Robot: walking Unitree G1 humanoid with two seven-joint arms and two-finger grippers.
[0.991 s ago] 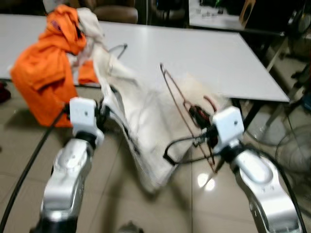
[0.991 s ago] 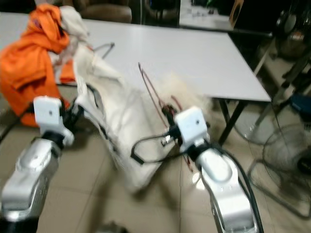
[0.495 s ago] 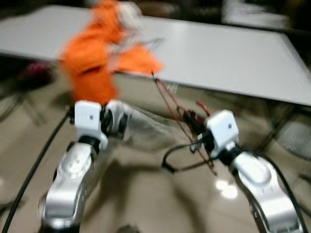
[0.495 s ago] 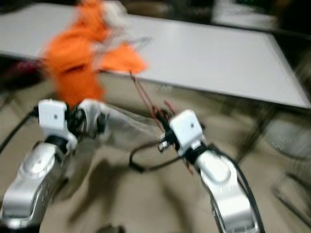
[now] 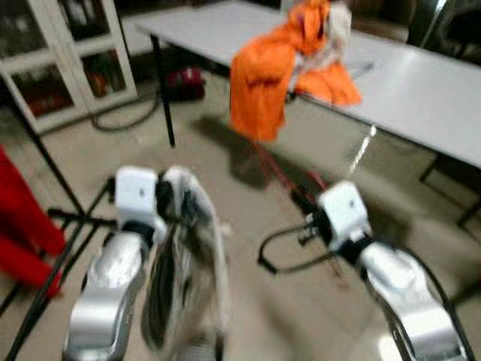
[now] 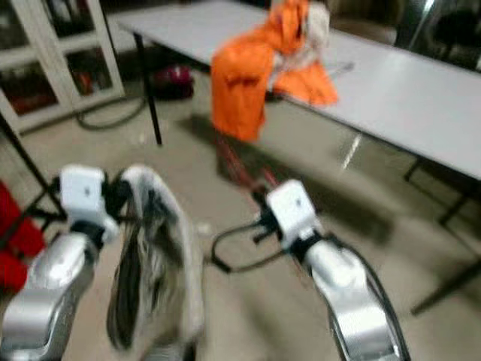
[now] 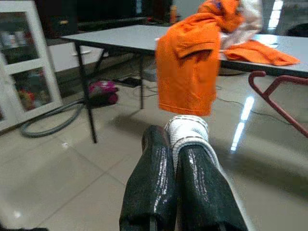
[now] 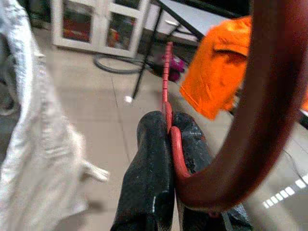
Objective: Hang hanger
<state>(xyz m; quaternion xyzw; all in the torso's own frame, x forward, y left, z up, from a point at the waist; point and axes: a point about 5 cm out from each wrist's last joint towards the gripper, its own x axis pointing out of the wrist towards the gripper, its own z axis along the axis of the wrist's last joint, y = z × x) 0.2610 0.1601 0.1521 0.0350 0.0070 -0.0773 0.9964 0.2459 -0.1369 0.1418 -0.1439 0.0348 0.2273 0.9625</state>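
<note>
I see my right gripper point(image 8: 169, 139) with its two black fingers point(image 8: 147, 187) pressed together on the red hanger point(image 8: 262, 96), and the thin red bar of it goes up from between the tips while the thick curved hook part passes very close before the wrist camera. In the head views the picture is blurred, but the red hanger point(image 5: 279, 174) can be made out as thin red lines just ahead of this gripper, low above the tiled floor point(image 5: 225, 158). My left gripper point(image 7: 174, 144) is also closed, its fingers point(image 7: 149, 187) clamped on a fold of the white garment point(image 7: 188, 129), which is bunched at the tips; in the head view this white garment point(image 5: 197, 256) hangs down from the gripper, beside my left arm, with a dark inner side showing. Beyond both grippers stands the long white table point(image 5: 421, 83), and an orange garment point(image 5: 263, 83) lies on it and hangs over the near edge, well apart from the hanger. Further beyond the left gripper, under the table, I can see a grey hose point(image 7: 48, 120) on the floor and a small pink object point(image 7: 102, 89), and a white cabinet with glass doors point(image 5: 68, 53) stands behind. A red thing point(image 5: 19, 218) is at the far left side of the left arm, but I cannot tell what it is.
</note>
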